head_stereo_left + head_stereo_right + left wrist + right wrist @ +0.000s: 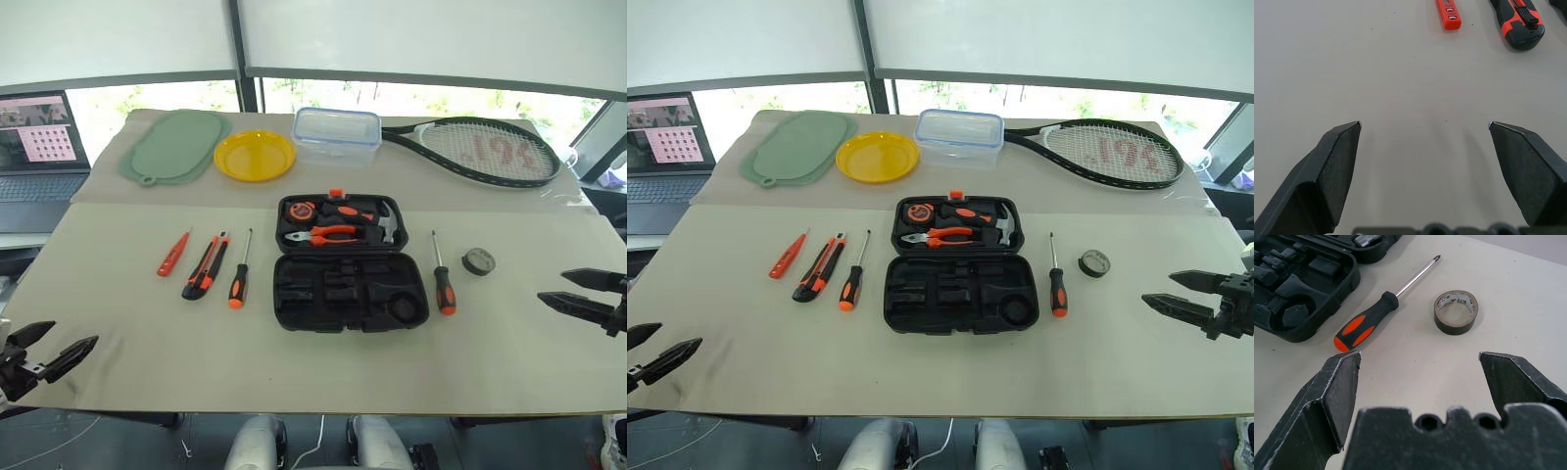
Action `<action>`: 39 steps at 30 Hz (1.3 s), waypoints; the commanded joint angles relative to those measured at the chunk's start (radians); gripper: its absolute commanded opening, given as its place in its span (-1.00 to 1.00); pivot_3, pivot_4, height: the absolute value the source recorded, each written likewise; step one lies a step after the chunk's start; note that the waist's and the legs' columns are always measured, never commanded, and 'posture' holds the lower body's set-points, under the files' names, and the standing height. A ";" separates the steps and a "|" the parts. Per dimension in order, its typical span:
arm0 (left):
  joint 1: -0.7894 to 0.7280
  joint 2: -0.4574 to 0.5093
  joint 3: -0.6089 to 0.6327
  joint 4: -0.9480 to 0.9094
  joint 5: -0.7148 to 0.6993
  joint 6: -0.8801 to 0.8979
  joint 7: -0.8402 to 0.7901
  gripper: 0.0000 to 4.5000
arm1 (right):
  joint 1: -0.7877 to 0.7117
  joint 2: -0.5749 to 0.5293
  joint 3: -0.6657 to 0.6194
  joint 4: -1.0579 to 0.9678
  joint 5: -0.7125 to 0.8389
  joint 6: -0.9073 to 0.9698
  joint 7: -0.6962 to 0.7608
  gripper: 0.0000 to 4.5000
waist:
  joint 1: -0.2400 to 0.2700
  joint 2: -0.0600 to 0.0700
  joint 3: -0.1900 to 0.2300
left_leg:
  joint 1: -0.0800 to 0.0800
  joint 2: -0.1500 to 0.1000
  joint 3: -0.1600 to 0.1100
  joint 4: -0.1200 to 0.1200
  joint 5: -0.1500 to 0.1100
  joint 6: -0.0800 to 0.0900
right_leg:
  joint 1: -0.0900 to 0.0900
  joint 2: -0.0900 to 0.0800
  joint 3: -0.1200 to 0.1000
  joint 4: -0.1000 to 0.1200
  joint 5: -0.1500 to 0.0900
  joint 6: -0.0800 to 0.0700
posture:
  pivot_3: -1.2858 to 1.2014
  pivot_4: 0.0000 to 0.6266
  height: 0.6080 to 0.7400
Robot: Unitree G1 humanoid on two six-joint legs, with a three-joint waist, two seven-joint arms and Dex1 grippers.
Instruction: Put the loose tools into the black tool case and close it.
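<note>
Starting the collection: both grippers empty with fingers spread wide, left gripper (47,354) and right gripper (1183,295) poised off either side of the open black tool case (351,291), which lies between them at table centre. Nearest the right gripper, just ahead of its fingers: one tape roll (1455,311) and one thin screwdriver (1378,312), tip pointing away. Ahead of the left gripper: one small orange screwdriver (1448,13), one utility knife (1518,23), and beyond them one more thin screwdriver (239,271). Count: five loose tools, none yet stowed; one case, lid half holding pliers, hammer and tape measure. Advice: take the nearest item first, straddle each handle crosswise at mid-length, and seat it in a matching moulded slot.
</note>
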 commanded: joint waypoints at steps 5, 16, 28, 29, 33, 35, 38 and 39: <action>-0.056 0.011 -0.039 -0.060 0.027 0.058 0.088 1.00 | 0.035 0.015 -0.051 -0.092 -0.014 -0.027 -0.063 1.00 | 0.007 0.000 0.000 | 0.000 0.000 0.000 0.000 0.000 0.000 | 0.000 0.000 0.000 0.000 0.000 0.000 | 0.03 -0.52 0.98; -0.521 0.018 -0.277 -0.475 -0.185 0.766 0.516 1.00 | -0.018 0.039 -0.076 -0.522 0.179 0.166 -0.153 1.00 | 0.018 0.000 0.000 | 0.000 -0.001 -0.002 0.001 0.001 0.000 | 0.002 0.002 0.001 0.003 0.005 0.008 | 0.03 -0.52 0.98; -0.948 -0.303 -0.494 -0.461 -0.184 1.194 0.887 1.00 | -0.125 0.106 0.044 -0.903 0.388 0.282 -0.321 1.00 | 0.017 -0.009 0.005 | -0.002 -0.004 -0.008 0.001 0.002 -0.003 | 0.002 0.004 0.000 0.003 0.006 0.010 | 0.03 -0.52 0.98; -0.959 -0.314 -0.504 -0.446 -0.186 1.194 0.900 1.00 | -0.129 0.111 0.059 -0.915 0.390 0.278 -0.328 1.00 | 0.019 -0.009 0.005 | -0.002 -0.004 -0.008 0.001 0.002 -0.003 | 0.002 0.004 0.000 0.003 0.006 0.010 | 0.03 -0.52 0.98; -0.968 -0.346 -0.576 -0.398 -0.179 1.194 0.919 1.00 | -0.139 0.136 0.108 -0.952 0.399 0.260 -0.347 1.00 | 0.022 -0.010 0.005 | -0.002 -0.005 -0.008 0.002 0.002 -0.003 | 0.003 0.003 0.000 0.003 0.006 0.010 | 0.03 -0.52 0.98; -0.959 -0.354 -0.594 -0.384 -0.168 1.194 0.918 1.00 | -0.144 0.142 0.115 -0.958 0.401 0.257 -0.352 1.00 | 0.023 -0.011 0.006 | -0.002 -0.005 -0.009 0.002 0.002 -0.003 | 0.003 0.003 0.000 0.002 0.006 0.010 | 0.03 -0.52 0.98; -0.944 -0.378 -0.629 -0.350 -0.125 1.179 0.915 1.00 | -0.151 0.150 0.123 -0.969 0.406 0.255 -0.361 1.00 | 0.023 -0.011 0.006 | -0.003 -0.005 -0.009 0.002 0.002 -0.003 | 0.001 0.003 0.000 0.003 0.006 0.010 | 0.03 -0.52 0.98; -0.939 -0.388 -0.639 -0.338 -0.115 1.178 0.910 1.00 | -0.154 0.153 0.125 -0.974 0.410 0.256 -0.366 1.00 | 0.023 -0.011 0.006 | -0.003 -0.005 -0.009 0.002 0.002 -0.003 | 0.002 0.003 0.000 0.003 0.006 0.010 | 0.03 -0.52 0.98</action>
